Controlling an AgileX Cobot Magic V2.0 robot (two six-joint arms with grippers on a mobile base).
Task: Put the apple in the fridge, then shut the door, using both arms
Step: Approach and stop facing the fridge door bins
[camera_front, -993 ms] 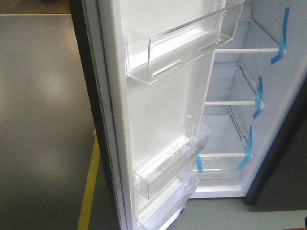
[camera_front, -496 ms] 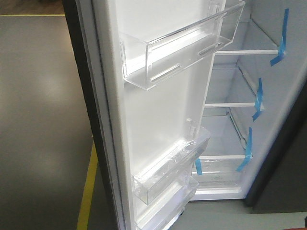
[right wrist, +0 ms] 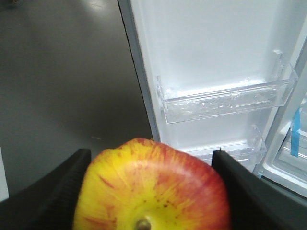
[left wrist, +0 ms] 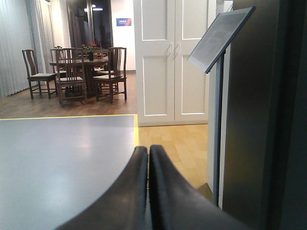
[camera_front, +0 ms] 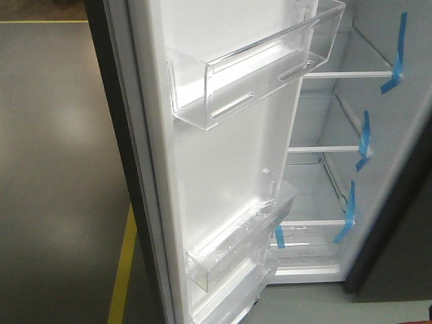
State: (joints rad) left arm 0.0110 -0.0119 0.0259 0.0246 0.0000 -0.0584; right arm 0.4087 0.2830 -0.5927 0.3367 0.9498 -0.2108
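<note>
The apple [right wrist: 153, 187], red and yellow with its stem end toward the camera, fills the bottom of the right wrist view, and my right gripper [right wrist: 152, 158] is shut on it with a black finger on each side. Behind it stands the open door [right wrist: 211, 57] with clear plastic bins [right wrist: 225, 98]. In the front view the door [camera_front: 223, 169] swings out at the left, its white lining facing me, and the fridge [camera_front: 337, 182] shows white shelves edged with blue tape. My left gripper [left wrist: 148, 149] is shut on nothing, beside a dark panel [left wrist: 259, 115] at its right.
A yellow floor line [camera_front: 123, 266] runs by the door's foot on the grey floor. In the left wrist view there is a sign stand [left wrist: 218, 110], white double doors [left wrist: 172, 57] and a dining table with chairs [left wrist: 76, 72] far back.
The door's edge and its bins have shifted slightly to the left in the front view. The fridge shelves stay where they were.
</note>
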